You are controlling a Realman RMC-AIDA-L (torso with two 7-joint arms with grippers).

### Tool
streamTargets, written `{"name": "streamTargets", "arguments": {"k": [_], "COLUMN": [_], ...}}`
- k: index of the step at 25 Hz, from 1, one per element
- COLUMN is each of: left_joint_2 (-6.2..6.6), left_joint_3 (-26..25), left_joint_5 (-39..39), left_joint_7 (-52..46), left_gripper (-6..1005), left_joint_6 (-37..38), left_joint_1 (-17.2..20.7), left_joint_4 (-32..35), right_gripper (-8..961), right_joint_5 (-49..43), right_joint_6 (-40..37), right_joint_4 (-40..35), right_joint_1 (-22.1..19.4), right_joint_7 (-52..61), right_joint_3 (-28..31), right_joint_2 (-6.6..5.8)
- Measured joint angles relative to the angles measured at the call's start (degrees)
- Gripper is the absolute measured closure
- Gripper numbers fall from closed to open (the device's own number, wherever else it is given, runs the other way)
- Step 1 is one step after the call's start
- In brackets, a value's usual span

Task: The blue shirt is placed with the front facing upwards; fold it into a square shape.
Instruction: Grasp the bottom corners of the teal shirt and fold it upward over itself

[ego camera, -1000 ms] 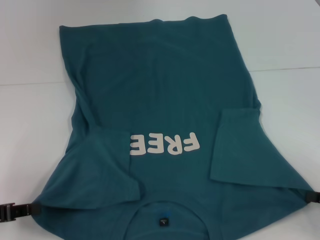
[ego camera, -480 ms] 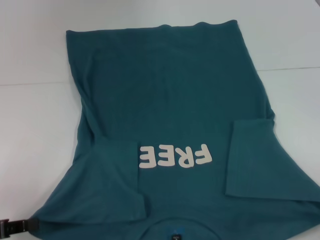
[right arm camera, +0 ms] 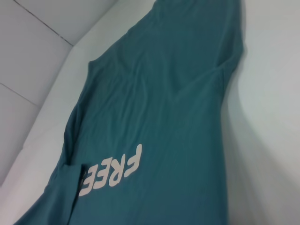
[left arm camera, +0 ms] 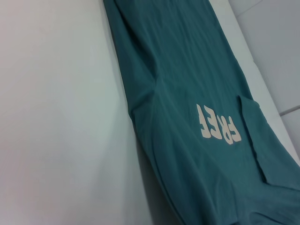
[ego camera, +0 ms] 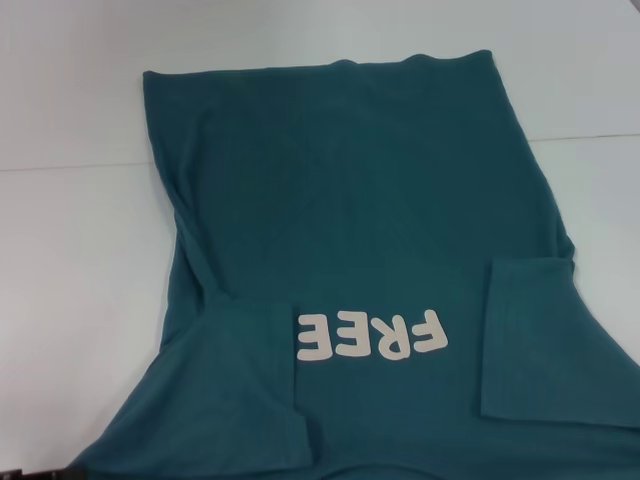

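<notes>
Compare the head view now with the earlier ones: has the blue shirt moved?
Yes. The blue shirt has slid toward the robot: its far hem sits nearer relative to the table seam.

The blue shirt (left arm camera: 187,93) is lying spread on the white desk (left arm camera: 61,117), one sleeve (left arm camera: 267,150) lying folded inward just beside its pale lettering (left arm camera: 218,124)

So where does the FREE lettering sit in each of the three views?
Head view: FREE lettering, low centre, upside down, between both folded-in sleeves.
Left wrist view: lettering, right of centre, beside one sleeve.
Right wrist view: lettering, lower left.
Shared landmark: the blue shirt that carries it.
</notes>
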Motion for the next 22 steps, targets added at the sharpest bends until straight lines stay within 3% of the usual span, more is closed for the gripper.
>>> {"name": "streamTargets", "arguments": {"k": [12, 22], "left_joint_2": [-0.7, -0.75], "left_joint_3": [-0.9, -1.5], "left_joint_5": [0.0, -0.4], "left_joint_7": [2.0, 2.4], "left_gripper": [973, 971], "left_joint_6": [2.4, 2.4], "left_joint_1": [2.5, 1.6], "left_joint_4": [0.1, -0.6], "right_gripper": [953, 954], "right_joint_5": [-0.3, -0.2], "right_joint_6": [-2.0, -2.3], "right_joint_4": [0.0, 0.0], "right_joint_1": [-2.2, -0.8], "right_joint_7": [-2.1, -2.1], "right_joint_3": [2.4, 2.7], "right_joint_2": [-0.13, -0.41]}}
